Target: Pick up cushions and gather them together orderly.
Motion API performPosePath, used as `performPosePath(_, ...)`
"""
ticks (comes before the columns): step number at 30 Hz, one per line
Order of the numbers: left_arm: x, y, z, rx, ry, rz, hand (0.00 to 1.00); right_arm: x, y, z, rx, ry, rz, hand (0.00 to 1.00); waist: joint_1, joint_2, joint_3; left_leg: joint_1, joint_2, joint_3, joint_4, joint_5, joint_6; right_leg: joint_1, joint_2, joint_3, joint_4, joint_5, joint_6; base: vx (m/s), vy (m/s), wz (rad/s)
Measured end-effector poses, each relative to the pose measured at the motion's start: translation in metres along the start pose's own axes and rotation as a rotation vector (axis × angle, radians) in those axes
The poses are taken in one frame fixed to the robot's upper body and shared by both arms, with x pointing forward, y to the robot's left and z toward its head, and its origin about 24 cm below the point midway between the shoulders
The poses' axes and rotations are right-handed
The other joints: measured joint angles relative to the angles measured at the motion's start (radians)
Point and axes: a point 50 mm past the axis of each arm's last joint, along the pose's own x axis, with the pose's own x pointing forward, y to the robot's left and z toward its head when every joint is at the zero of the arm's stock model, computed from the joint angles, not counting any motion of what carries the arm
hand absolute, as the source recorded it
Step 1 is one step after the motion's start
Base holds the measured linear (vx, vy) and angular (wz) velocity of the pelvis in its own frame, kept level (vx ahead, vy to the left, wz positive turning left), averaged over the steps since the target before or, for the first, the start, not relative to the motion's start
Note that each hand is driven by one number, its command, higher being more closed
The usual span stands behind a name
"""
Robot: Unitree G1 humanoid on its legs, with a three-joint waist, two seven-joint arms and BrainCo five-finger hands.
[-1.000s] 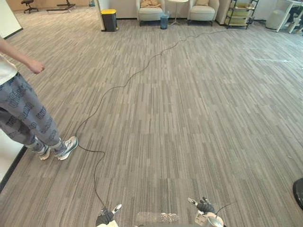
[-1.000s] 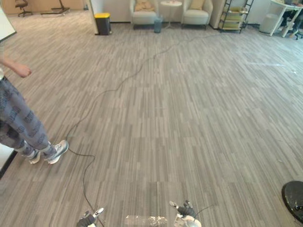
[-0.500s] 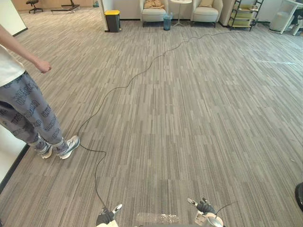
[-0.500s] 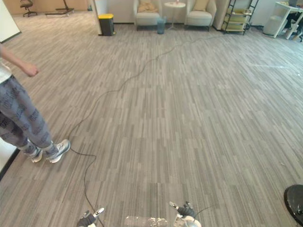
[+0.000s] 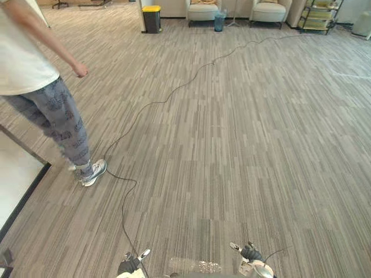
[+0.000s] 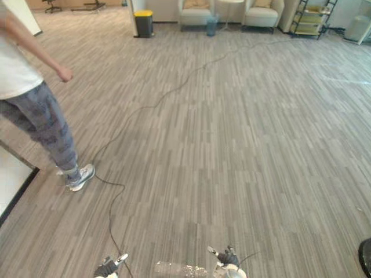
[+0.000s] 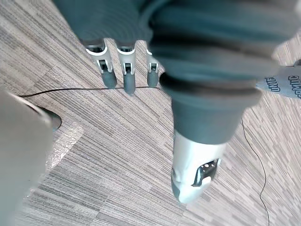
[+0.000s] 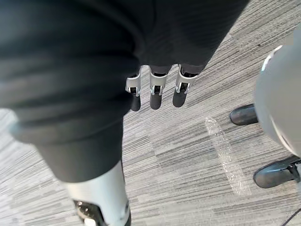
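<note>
Left eye view: striped grey carpet floor (image 5: 243, 145) runs wide and bare through the middle and the whole right side, up to the far wall. Along that wall stand a yellow-lidded bin (image 5: 152, 17), the left armchair (image 5: 203, 11), a small blue bin (image 5: 219, 22), the right armchair (image 5: 269, 11) and a shelf rack (image 5: 317, 14). On the robot's left a person (image 5: 49, 87) in a white top and patterned trousers stands with one arm out, just beside the dark edge of a white panel (image 5: 14, 179) that cuts off the lower-left corner. The left hand (image 5: 128, 266) and the right hand (image 5: 251, 253) sit low at the bottom edge, well apart from each other and well apart from the chairs

Right eye view: the task's things lie at the far end, a tan cushion (image 6: 196, 3) on the left armchair and a second cushion (image 6: 262, 3) on the right armchair, both partly cut off by the top edge. A dark rounded object (image 6: 366, 255) breaks the lower-right corner; I cannot tell what it is

Left wrist view: the left hand's fingers (image 7: 125, 70) hang straight and relaxed over bare carpet, thumb apart, holding nothing

Right wrist view: the right hand's fingers (image 8: 157, 92) likewise point straight down side by side, uncurled and empty, with carpet beneath
</note>
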Motion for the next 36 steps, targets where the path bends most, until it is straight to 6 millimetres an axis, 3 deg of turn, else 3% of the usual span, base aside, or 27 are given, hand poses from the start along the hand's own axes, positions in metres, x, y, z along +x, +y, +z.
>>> performPosePath(3, 0.0, 0.0, 0.01, -0.015, -0.045, 0.0, 0.0, 0.001, 0.002, 0.003, -0.015, -0.01, 0.008, 0.0, 0.012, -0.008, 0.027, -0.159, 0.098, 0.057, 0.405, -0.017, -0.017, 0.044, 0.007, 0.03, 0.05, -0.077, -0.025, 0.07, 0.019, -0.18)
performPosePath(8, -0.001, 0.0, 0.012, -0.04, -0.067, -0.001, 0.0, 0.001, 0.0, 0.002, -0.042, 0.005, 0.009, 0.0, 0.022, -0.01, 0.032, -0.246, 0.122, 0.076, 0.244, -0.04, -0.027, 0.098, -0.042, 0.108, 0.044, -0.117, 0.007, 0.31, 0.163, -0.53)
performPosePath(10, -0.001, -0.002, 0.014, -0.055, -0.075, -0.006, 0.0, 0.003, -0.003, 0.0, -0.051, 0.026, -0.002, 0.0, 0.039, -0.011, 0.037, -0.26, 0.083, 0.068, 0.028, 0.153, -0.01, 0.158, -0.102, 0.176, -0.013, -0.155, 0.055, 0.42, 0.333, -0.65)
performPosePath(11, 0.0, -0.002, 0.016, -0.058, -0.079, -0.007, 0.0, 0.003, -0.003, 0.0, -0.054, 0.033, -0.004, 0.0, 0.041, -0.018, 0.035, -0.255, 0.072, 0.079, 0.033, 0.131, -0.011, 0.166, -0.117, 0.188, -0.022, -0.155, 0.053, 0.6, 0.413, -0.44)
performPosePath(12, 0.002, 0.0, 0.018, -0.06, -0.084, -0.001, 0.0, 0.004, 0.001, -0.003, -0.054, 0.055, 0.006, 0.0, 0.043, -0.022, 0.031, -0.271, 0.063, 0.092, 0.076, 0.063, 0.006, 0.167, -0.122, 0.255, -0.035, -0.104, 0.002, 0.42, 0.257, -0.17)
performPosePath(13, 0.002, 0.001, 0.018, -0.071, -0.086, 0.003, 0.0, 0.004, 0.004, -0.003, -0.051, 0.055, 0.011, 0.0, 0.045, -0.022, 0.031, -0.278, 0.063, 0.092, 0.097, 0.041, 0.014, 0.164, -0.123, 0.275, -0.027, -0.084, 0.01, 0.76, 0.485, -0.03)
performPosePath(14, 0.002, 0.005, 0.018, -0.099, -0.086, 0.022, 0.0, 0.002, 0.007, -0.009, -0.036, 0.068, 0.017, 0.0, 0.046, -0.048, 0.026, -0.261, 0.04, 0.104, 0.148, -0.027, 0.046, 0.162, -0.154, 0.292, 0.036, -0.048, 0.063, 0.44, 0.298, 0.07)
performPosePath(15, 0.002, 0.005, 0.018, -0.099, -0.085, 0.022, 0.0, 0.002, 0.007, -0.009, -0.036, 0.069, 0.017, 0.0, 0.046, -0.049, 0.026, -0.259, 0.039, 0.105, 0.148, -0.031, 0.047, 0.161, -0.155, 0.293, 0.041, -0.047, 0.065, 0.65, 0.405, 0.06)
performPosePath(16, 0.003, 0.007, 0.017, -0.09, -0.071, 0.027, 0.0, 0.003, 0.004, -0.008, -0.019, 0.068, 0.007, 0.0, 0.047, -0.061, 0.026, -0.189, 0.009, 0.118, 0.138, -0.079, 0.059, 0.103, -0.172, 0.315, 0.255, -0.004, 0.127, 0.33, 0.16, -0.03)
performPosePath(17, 0.003, 0.007, 0.017, -0.085, -0.068, 0.027, 0.0, 0.003, 0.004, -0.008, -0.018, 0.067, 0.006, 0.0, 0.046, -0.062, 0.026, -0.177, 0.005, 0.12, 0.133, -0.083, 0.063, 0.089, -0.173, 0.32, 0.299, 0.01, 0.143, 0.53, 0.234, -0.04)
performPosePath(18, 0.005, 0.01, 0.017, -0.051, -0.055, 0.025, 0.0, 0.003, 0.003, -0.008, -0.018, 0.061, 0.008, 0.0, 0.042, -0.068, 0.029, -0.107, -0.019, 0.122, 0.099, -0.104, 0.071, 0.005, -0.172, 0.359, 0.53, 0.109, 0.218, 0.42, 0.158, 0.02)
performPosePath(19, 0.006, 0.009, 0.019, -0.028, -0.052, 0.02, 0.0, 0.003, 0.003, -0.006, -0.019, 0.052, 0.01, 0.0, 0.037, -0.072, 0.034, -0.067, -0.029, 0.122, 0.082, -0.114, 0.074, -0.042, -0.168, 0.366, 0.651, 0.136, 0.241, 0.7, 0.188, 0.0)
performPosePath(20, 0.008, 0.004, 0.017, -0.012, -0.028, 0.007, 0.0, 0.004, 0.001, 0.001, -0.024, 0.019, 0.01, 0.0, 0.023, -0.063, 0.055, 0.067, -0.046, 0.116, 0.003, -0.139, 0.082, -0.189, -0.152, 0.32, 0.941, 0.118, 0.193, 0.5, 0.115, 0.0)
performPosePath(21, 0.007, 0.004, 0.017, -0.012, -0.027, 0.006, 0.0, 0.004, 0.001, 0.002, -0.025, 0.017, 0.009, 0.0, 0.022, -0.062, 0.056, 0.073, -0.046, 0.115, 0.0, -0.14, 0.082, -0.195, -0.151, 0.317, 0.947, 0.115, 0.189, 0.67, 0.122, 0.04)
performPosePath(22, 0.008, 0.003, 0.016, 0.014, -0.02, -0.003, 0.0, 0.005, -0.001, 0.009, -0.033, -0.018, 0.01, 0.0, -0.002, -0.052, 0.062, 0.177, -0.046, 0.102, -0.084, -0.14, 0.081, -0.287, -0.127, 0.24, 1.007, 0.071, 0.137, 0.38, 0.044, 0.12)
performPosePath(24, 0.008, 0.002, 0.014, 0.034, -0.011, -0.007, 0.0, 0.005, -0.002, 0.013, -0.033, -0.037, 0.008, 0.0, -0.02, -0.046, 0.066, 0.271, -0.034, 0.093, -0.169, -0.134, 0.071, -0.38, -0.106, 0.147, 0.962, 0.027, 0.119, 0.49, 0.033, 0.2)
performPosePath(26, 0.008, 0.0, 0.013, 0.035, -0.003, -0.013, 0.0, 0.005, -0.008, 0.016, -0.039, -0.048, -0.006, 0.0, -0.03, -0.035, 0.073, 0.368, -0.013, 0.091, -0.238, -0.133, 0.069, -0.478, -0.092, 0.022, 0.789, -0.012, 0.059, 0.59, -0.005, 0.21)
performPosePath(27, 0.008, -0.002, 0.011, 0.038, 0.003, -0.018, 0.0, 0.006, -0.014, 0.018, -0.035, -0.049, -0.021, 0.0, -0.038, -0.028, 0.078, 0.403, -0.001, 0.082, -0.261, -0.133, 0.069, -0.514, -0.075, -0.025, 0.657, -0.001, 0.029, 0.61, -0.072, 0.33)
performPosePath(28, 0.008, -0.002, 0.01, 0.057, 0.009, -0.022, 0.0, 0.007, -0.013, 0.022, -0.043, -0.065, -0.017, 0.0, -0.052, -0.026, 0.079, 0.445, 0.003, 0.055, -0.282, -0.133, 0.069, -0.535, -0.046, -0.07, 0.424, 0.071, -0.012, 0.64, -0.098, 0.33)
performPosePath(29, 0.008, -0.002, 0.01, 0.064, 0.011, -0.024, 0.0, 0.006, -0.014, 0.021, -0.043, -0.059, -0.02, 0.0, -0.053, -0.028, 0.08, 0.465, 0.0, 0.043, -0.287, -0.133, 0.069, -0.535, -0.036, -0.084, 0.336, 0.113, -0.024, 0.73, -0.136, 0.26)
performPosePath(30, 0.008, -0.001, 0.009, 0.07, 0.014, -0.021, 0.0, 0.006, -0.016, 0.017, -0.043, -0.046, -0.025, 0.0, -0.053, -0.033, 0.082, 0.502, -0.012, 0.021, -0.292, -0.134, 0.067, -0.527, -0.013, -0.095, 0.214, 0.246, -0.09, 0.77, -0.133, 0.04)
performPosePath(31, 0.007, -0.01, 0.003, 0.054, 0.036, -0.04, 0.0, 0.009, -0.018, 0.031, -0.056, -0.084, -0.024, 0.0, -0.054, 0.014, 0.089, 0.533, 0.023, -0.001, -0.282, -0.106, 0.004, -0.519, 0.002, -0.112, 0.271, 0.266, -0.146, 0.76, -0.129, -0.02)
performPosePath(32, 0.007, -0.016, 0.004, 0.051, 0.032, -0.054, 0.0, 0.01, -0.015, 0.034, -0.059, -0.093, -0.015, 0.0, -0.052, 0.02, 0.094, 0.524, 0.03, -0.015, -0.27, -0.068, -0.043, -0.523, -0.002, -0.109, 0.303, 0.228, -0.144, 0.88, -0.192, 0.09)
performPosePath(33, 0.007, -0.024, 0.005, 0.057, 0.023, -0.076, 0.0, 0.009, -0.013, 0.034, -0.029, -0.094, -0.011, 0.0, -0.058, 0.027, 0.098, 0.525, 0.029, -0.057, -0.243, 0.031, -0.068, -0.514, -0.017, -0.116, 0.364, 0.166, -0.128, 0.87, -0.244, 0.31)
performPosePath(34, 0.007, -0.028, 0.005, 0.057, 0.021, -0.083, 0.0, 0.009, -0.015, 0.036, -0.02, -0.105, -0.015, 0.0, -0.073, 0.039, 0.096, 0.502, 0.046, -0.098, -0.156, 0.109, -0.047, -0.473, -0.017, -0.139, 0.377, 0.107, -0.119, 0.73, -0.218, 0.38)
performPosePath(35, 0.007, -0.029, 0.005, 0.056, 0.022, -0.085, 0.0, 0.008, -0.015, 0.035, -0.02, -0.104, -0.015, 0.0, -0.077, 0.043, 0.095, 0.485, 0.054, -0.109, -0.108, 0.129, -0.05, -0.455, -0.014, -0.147, 0.37, 0.091, -0.115, 0.54, -0.171, 0.4)
performPosePath(36, 0.007, -0.031, 0.009, 0.045, 0.005, -0.088, 0.0, 0.007, -0.017, 0.033, -0.02, -0.102, -0.019, 0.0, -0.081, 0.054, 0.097, 0.376, 0.088, -0.152, 0.143, 0.273, -0.1, -0.377, 0.018, -0.155, 0.32, 0.049, -0.118, 0.49, -0.124, 0.16)
